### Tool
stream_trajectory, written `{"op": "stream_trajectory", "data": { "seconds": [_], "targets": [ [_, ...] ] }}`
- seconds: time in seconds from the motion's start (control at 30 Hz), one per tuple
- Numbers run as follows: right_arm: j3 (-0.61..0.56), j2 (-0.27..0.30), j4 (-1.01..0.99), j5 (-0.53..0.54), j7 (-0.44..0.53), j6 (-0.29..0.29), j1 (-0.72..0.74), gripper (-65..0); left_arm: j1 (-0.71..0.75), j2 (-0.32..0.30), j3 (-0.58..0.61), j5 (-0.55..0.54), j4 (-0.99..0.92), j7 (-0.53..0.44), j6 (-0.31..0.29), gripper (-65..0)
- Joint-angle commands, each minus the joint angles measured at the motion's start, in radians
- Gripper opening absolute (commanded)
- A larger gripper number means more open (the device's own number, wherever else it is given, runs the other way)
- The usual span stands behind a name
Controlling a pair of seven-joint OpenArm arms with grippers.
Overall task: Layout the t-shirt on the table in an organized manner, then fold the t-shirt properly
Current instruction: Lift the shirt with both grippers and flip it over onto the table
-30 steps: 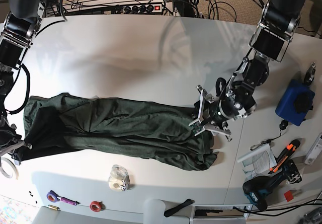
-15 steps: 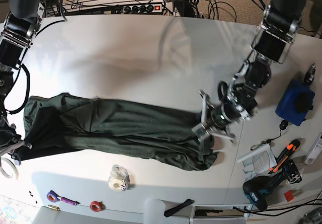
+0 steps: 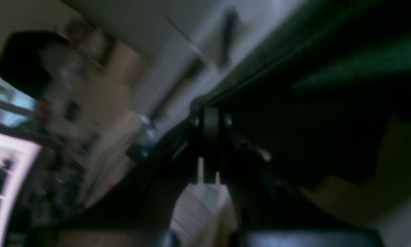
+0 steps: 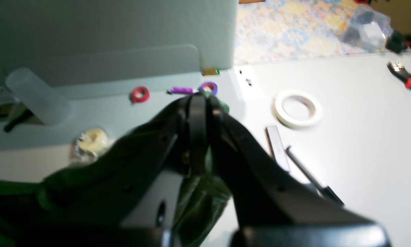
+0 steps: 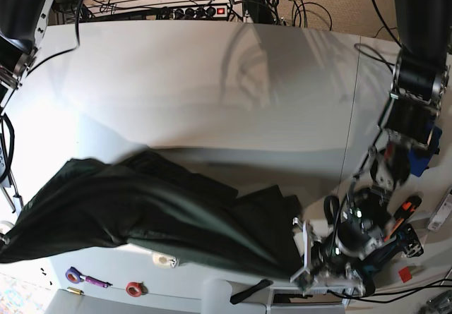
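Table (image 5: 212,88) white, mostly bare; t-shirt (image 5: 141,215) along near edge.

We see the t-shirt (image 5: 148,212) stretched left to right across the near part of the table (image 5: 212,88), tape rolls (image 5: 131,288) by the near edge, tools (image 5: 406,208) at far right

The t-shirt (image 5: 141,212) is seen in plain dark green on the white table (image 5: 212,88). A red ring (image 4: 139,94), a purple ring (image 4: 209,87) and a cream tape roll (image 4: 297,109) are seen, and pliers (image 4: 409,80) with red and black handles.
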Motion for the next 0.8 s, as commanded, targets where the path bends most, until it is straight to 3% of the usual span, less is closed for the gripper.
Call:
{"op": "stream_trajectory", "data": {
  "seconds": [0.0,0.2,0.33,0.4,0.5,0.57,0.77],
  "targets": [
    [0.007,0.02,0.015,-0.003,0.055,-0.002,0.046,-65.0,-0.062,-0.008,-0.009,0.005,0.015,-0.015,0.015,-65.0],
    [0.006,-0.044,0.006,-0.098,0.101,-0.003,0.12,-65.0,-0.189,-0.008,-0.009,0.004,0.007,-0.016,0.015,-65.0],
    [0.005,-0.089,-0.069,-0.111,0.047,-0.006,0.182,-65.0,-0.231,-0.008,-0.009,0.001,-0.008,0.021,0.042,-65.0],
    [0.005,-0.094,-0.109,-0.134,0.064,-0.002,0.184,-65.0,-0.226,-0.021,-0.009,0.002,-0.012,0.043,0.037,-65.0],
    [0.005,-0.09,-0.193,-0.23,0.101,-0.023,0.205,-65.0,-0.225,-0.07,-0.009,0.002,-0.045,0.046,-0.002,-65.0],
    [0.005,-0.084,-0.254,-0.23,0.095,-0.059,0.226,-65.0,-0.225,-0.11,-0.009,0.0,-0.066,0.044,-0.001,-65.0],
    [0.005,-0.048,-0.312,-0.231,0.058,-0.09,0.242,-65.0,-0.224,-0.236,-0.009,-0.066,-0.087,0.049,-0.005,-65.0]
  ]
}}
